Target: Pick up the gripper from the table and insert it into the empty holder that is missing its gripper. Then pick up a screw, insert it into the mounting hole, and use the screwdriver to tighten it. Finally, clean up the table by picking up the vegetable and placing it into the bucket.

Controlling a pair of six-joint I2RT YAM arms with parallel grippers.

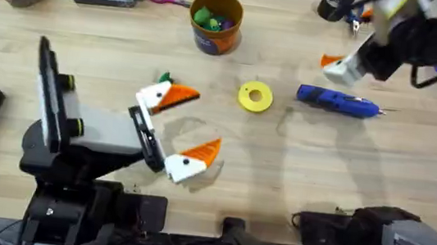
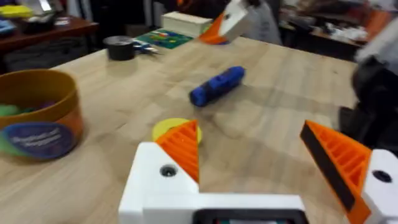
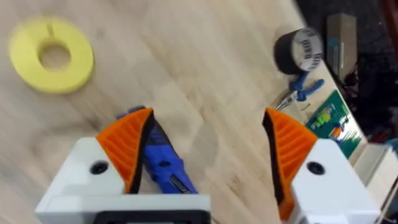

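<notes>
1. The screwdriver (image 1: 338, 102) lies flat on the desk (image 1: 295, 172), just under and in front of the right tool (image 3: 205, 149); in the right wrist view its blue body passes beside one orange pad.
2. The right tool is held wide open, gripping nothing; both ribbed orange pads are seen on white mounts.
3. The left tool (image 2: 261, 155) is likewise spread open and empty, with the yellow ring (image 2: 176, 129) just ahead of it and the screwdriver farther on.
4. The screwdriver is judged rigid and moderately heavy for its size: a smooth, hard plastic cylinder that may roll or slip. A grasp across the middle of the barrel is advised, clear of the thin metal tip, so that it does not tilt.
5. The vegetable (image 1: 164, 78), a tiny dark-green piece, lies just beside one left pad in the overhead view. It is judged very light and easily flicked away; a pinch from above is suggested.
6. The bucket (image 1: 215, 21) stands beyond the left tool, round, smooth-walled, with coloured pieces already inside.
7. The desk is pale wood with visible grain, flat and matt.
8. A loose orange finger and a bare holder cannot be told apart from the fitted ones.
</notes>
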